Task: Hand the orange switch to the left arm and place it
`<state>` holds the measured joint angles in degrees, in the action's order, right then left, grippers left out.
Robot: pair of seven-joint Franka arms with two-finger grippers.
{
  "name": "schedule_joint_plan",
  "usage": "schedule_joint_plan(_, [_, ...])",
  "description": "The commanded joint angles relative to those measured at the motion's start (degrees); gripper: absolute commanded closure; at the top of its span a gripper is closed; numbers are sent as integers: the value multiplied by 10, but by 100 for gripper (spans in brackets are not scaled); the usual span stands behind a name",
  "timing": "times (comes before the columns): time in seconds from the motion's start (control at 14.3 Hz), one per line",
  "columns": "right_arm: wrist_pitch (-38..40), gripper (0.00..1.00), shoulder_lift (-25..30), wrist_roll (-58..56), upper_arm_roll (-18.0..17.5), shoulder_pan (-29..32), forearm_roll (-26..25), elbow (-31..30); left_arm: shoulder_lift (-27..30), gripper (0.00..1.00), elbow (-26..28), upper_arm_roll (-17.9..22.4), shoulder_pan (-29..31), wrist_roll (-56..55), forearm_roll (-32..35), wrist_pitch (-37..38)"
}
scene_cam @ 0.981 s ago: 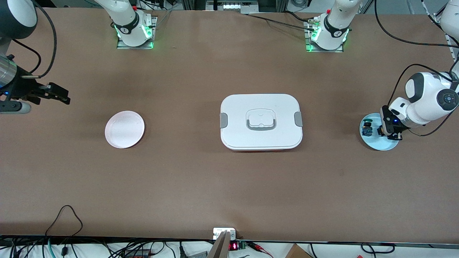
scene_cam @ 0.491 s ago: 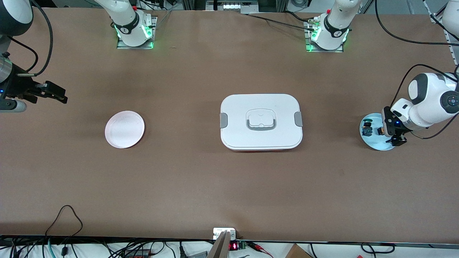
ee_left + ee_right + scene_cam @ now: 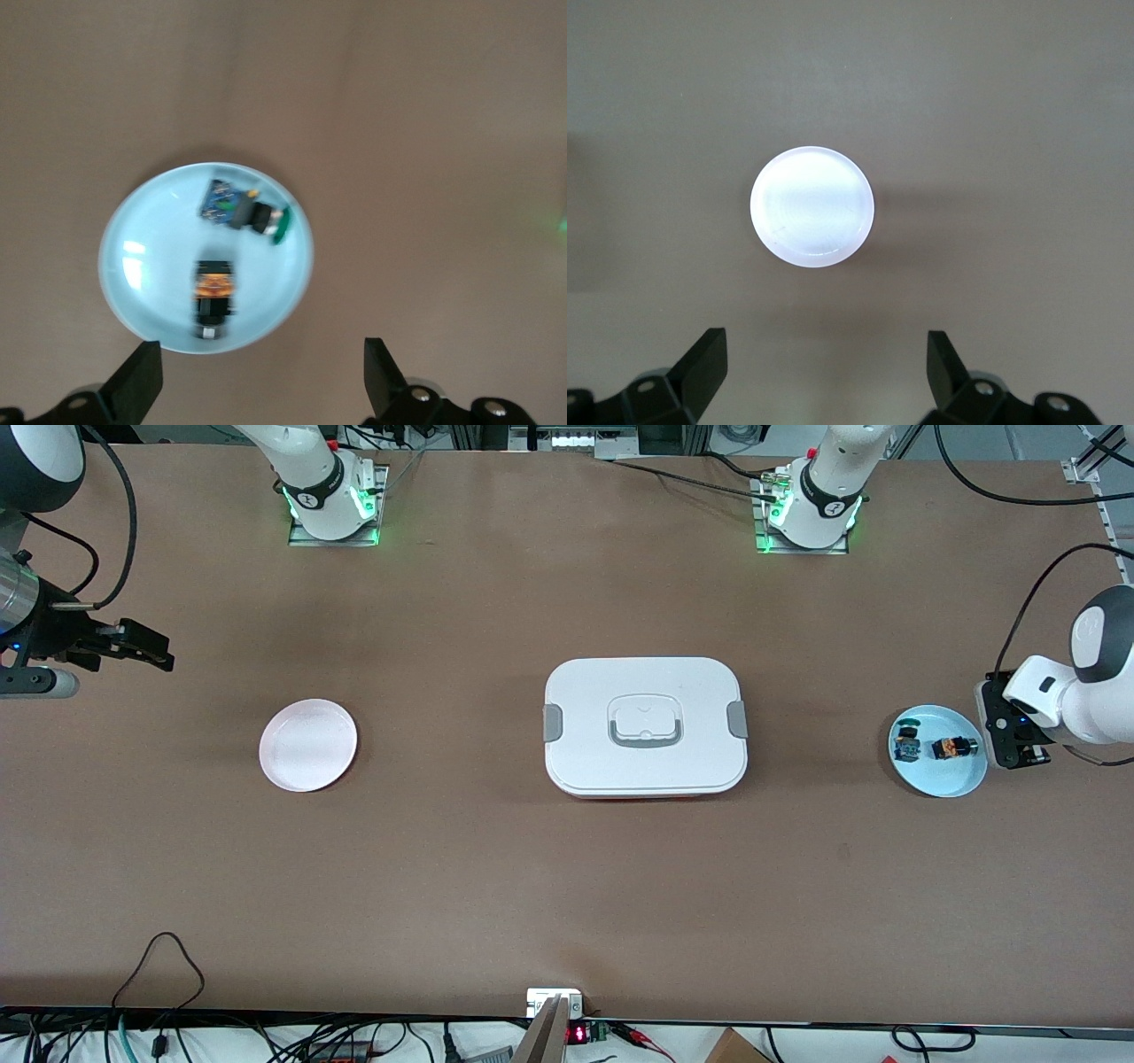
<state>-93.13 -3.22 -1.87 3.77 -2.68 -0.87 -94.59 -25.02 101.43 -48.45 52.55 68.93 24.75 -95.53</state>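
No lettering readable anywhere; nearest the camera, the round pale-blue plate point(image 3: 941, 778) at the left arm's end holds the tiny orange push-button switch point(image 3: 949, 748) beside a green-capped switch point(image 3: 905, 744), and the round white plate point(image 3: 308, 745) lies bare. Mid-table sits the big white latched plastic box point(image 3: 646, 726). Left gripper point(image 3: 1019, 757), jaws spread and empty, hangs just off the blue plate's edge, while the right gripper point(image 3: 158, 657), also spread and empty, waits over the table at its own end

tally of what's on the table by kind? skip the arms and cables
Plates: 2, the white plate and the light blue plate
Switches: 2, the orange switch and the green-capped switch, both on the blue plate
Boxes: 1, the white box
Total: 5
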Motion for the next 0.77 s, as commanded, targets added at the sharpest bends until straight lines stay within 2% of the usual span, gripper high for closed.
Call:
schedule_joint_plan(0.0, [13, 0, 8, 3, 0, 0, -6, 4, -3, 0, -58, -76, -1, -158, -11, 135])
schedule_joint_plan(0.21, [13, 0, 9, 4, -2, -2, -5, 7, -3, 0, -102, -147, -4, -313, -58, 211])
schedule_joint_plan(0.35, [13, 0, 8, 4, -2, -2, -5, 12, -5, 0, -119, -191, -6, -425, -73, 227])
schedule_joint_plan(0.49, [13, 0, 9, 4, 1, 0, -5, 20, -5, 0, -135, -206, -17, -508, -107, 228])
schedule_joint_plan(0.7, [13, 0, 4, 4, -2, -3, -5, 26, -8, 0, -189, -200, -70, -648, -122, 235])
